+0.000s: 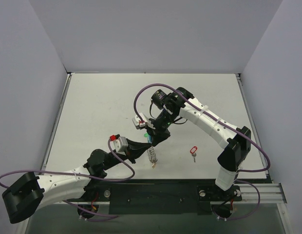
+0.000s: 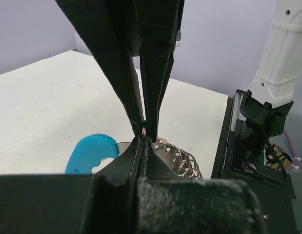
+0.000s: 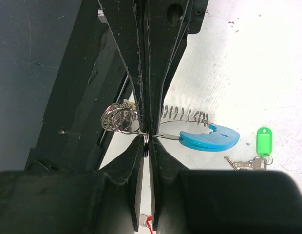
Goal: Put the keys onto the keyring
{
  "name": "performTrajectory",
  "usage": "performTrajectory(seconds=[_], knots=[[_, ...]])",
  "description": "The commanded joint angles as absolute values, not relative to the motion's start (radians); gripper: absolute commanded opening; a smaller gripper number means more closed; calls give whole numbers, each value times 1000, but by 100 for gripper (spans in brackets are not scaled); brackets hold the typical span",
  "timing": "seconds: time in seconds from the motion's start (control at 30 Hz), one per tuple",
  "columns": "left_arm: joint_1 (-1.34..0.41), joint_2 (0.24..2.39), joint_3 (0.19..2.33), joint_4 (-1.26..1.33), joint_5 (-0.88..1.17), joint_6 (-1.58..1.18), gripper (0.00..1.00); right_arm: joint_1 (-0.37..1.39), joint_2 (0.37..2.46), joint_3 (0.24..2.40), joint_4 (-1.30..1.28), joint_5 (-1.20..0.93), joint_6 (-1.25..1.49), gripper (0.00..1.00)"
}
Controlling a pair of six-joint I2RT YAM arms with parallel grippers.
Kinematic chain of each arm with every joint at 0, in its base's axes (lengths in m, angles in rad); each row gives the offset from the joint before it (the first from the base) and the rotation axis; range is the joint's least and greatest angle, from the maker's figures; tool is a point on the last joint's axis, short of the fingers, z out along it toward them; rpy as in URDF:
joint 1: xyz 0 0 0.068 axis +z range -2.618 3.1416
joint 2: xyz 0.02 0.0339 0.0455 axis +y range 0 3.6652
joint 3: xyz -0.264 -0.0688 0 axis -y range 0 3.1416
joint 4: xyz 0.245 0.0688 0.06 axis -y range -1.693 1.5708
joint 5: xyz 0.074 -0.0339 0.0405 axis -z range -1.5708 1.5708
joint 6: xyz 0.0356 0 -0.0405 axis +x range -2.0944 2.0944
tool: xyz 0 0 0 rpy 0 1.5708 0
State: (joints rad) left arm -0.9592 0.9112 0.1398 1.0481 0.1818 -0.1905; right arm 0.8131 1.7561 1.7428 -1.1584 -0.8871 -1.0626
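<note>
Clearly the main risk is a slip. The left hand is pressed together on a thin silvery ring, and the right hand is opening slightly around thin metal of the keyring. Each hand has only a sliver of metal between its tips. Any twist or pull between them could pop the wire out of one pinch and drop the loop.

Second risk: the two hands sit very close together in the top view, almost touching. A small correction by one could knock the other.

Third: the chain trails below the left hand, its end in the air above the table. If it swings or drags it could tug on the pinch.

Fourth: no key is in either hand, as far as I can tell. The green key lies on the table just beyond the blue tag, out past the right hand's tips. The red key lies well apart, off to that hand's outer side. The black key is not visible.

Keyring look: a cluster of thin silver rings on one side of the right hand's tips. On the other side are a coiled chain and a curved light-blue plastic tag. The metal is glossy and fine, probably slippery. I cannot tell whether the tag rests on the table or hangs above it.
</note>
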Motion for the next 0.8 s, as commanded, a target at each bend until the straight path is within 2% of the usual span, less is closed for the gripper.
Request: performTrajectory(seconds=[0.0, 0.17, 0.5, 0.67, 0.77], knots=[[-954, 848, 216, 921, 98, -222, 0, 825, 1723, 1747, -1180, -913, -1029, 6], [-943, 827, 274, 772, 118, -250, 0, 824, 1709, 1746, -1177, -902, -1022, 13], [-927, 819, 449, 405, 150, -204, 0, 821, 1703, 1743, -1177, -902, -1017, 14], [-919, 822, 532, 259, 143, -170, 0, 822, 1710, 1749, -1177, -897, -1012, 3], [-908, 827, 568, 189, 137, -158, 0, 822, 1713, 1749, -1175, -894, -1011, 0]])
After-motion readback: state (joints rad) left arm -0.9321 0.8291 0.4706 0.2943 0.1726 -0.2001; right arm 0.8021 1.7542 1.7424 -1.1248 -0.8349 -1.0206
